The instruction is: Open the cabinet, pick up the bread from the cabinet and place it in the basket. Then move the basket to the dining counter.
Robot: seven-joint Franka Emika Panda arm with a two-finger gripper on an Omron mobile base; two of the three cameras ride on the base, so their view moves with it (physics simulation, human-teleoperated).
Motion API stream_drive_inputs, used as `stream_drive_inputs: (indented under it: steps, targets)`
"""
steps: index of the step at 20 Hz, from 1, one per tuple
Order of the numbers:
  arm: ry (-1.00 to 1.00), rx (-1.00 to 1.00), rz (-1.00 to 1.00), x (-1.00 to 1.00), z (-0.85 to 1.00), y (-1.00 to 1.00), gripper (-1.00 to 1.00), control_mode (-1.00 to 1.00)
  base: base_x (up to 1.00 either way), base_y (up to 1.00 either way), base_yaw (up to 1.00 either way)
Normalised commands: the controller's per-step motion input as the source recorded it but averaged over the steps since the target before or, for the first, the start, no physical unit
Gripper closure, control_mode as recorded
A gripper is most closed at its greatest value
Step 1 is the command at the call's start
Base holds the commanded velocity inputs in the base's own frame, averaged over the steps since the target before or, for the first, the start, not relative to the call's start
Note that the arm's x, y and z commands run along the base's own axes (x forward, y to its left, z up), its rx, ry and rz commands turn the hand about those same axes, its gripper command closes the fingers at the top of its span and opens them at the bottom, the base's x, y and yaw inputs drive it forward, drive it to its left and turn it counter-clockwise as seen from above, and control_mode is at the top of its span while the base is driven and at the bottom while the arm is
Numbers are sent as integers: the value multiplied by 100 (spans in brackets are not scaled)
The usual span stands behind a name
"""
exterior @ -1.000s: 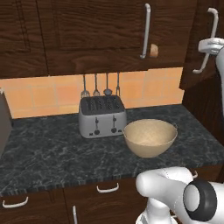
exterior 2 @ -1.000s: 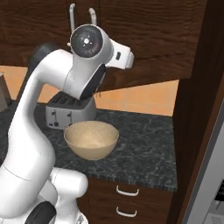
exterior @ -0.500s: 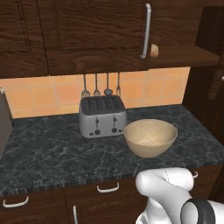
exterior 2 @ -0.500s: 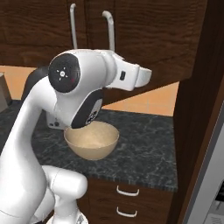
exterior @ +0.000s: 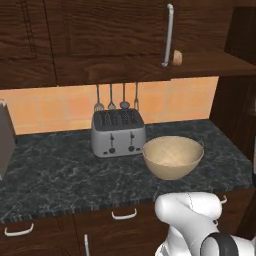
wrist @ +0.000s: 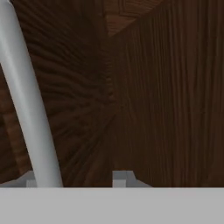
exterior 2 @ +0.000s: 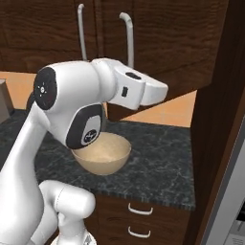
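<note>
1. The cabinet (exterior: 115,35) is dark brown wood with a strong grain. Its handles are long, curved silver bars; one handle (wrist: 30,109) runs as a smooth grey rod close before the hand camera, against the door.
2. The bread (exterior: 177,57) is a small tan, roundish bun on the open cabinet shelf, just beside the lower end of a door handle (exterior: 169,35).
3. The basket (exterior: 173,157) is a wide, round, tan bowl with a speckled inside. It stands on the black marbled table (exterior: 60,170), just right of the silver four-slot toaster (exterior: 118,133).
4. The tool (wrist: 76,177) is up at a cabinet door, well above the basket. One tip (wrist: 124,177) lies right of the handle rod, the other is mostly hidden behind it. The jaws stand apart astride the rod; whether they touch it I cannot tell.
</note>
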Motion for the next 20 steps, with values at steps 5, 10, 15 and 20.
stream_drive_inputs:
  steps: [5,10,15,20]
  targets:
    - [1,4,-7,-72,0,-100,100,-100,0,0,0]
    - [-1,4,-5,-89,-6,-99,100,-100,0,0,0]
    - [-15,1,0,-100,3,-22,-100,-100,0,0,0]
    - [-26,4,0,-100,17,13,-100,-100,0,0,0]
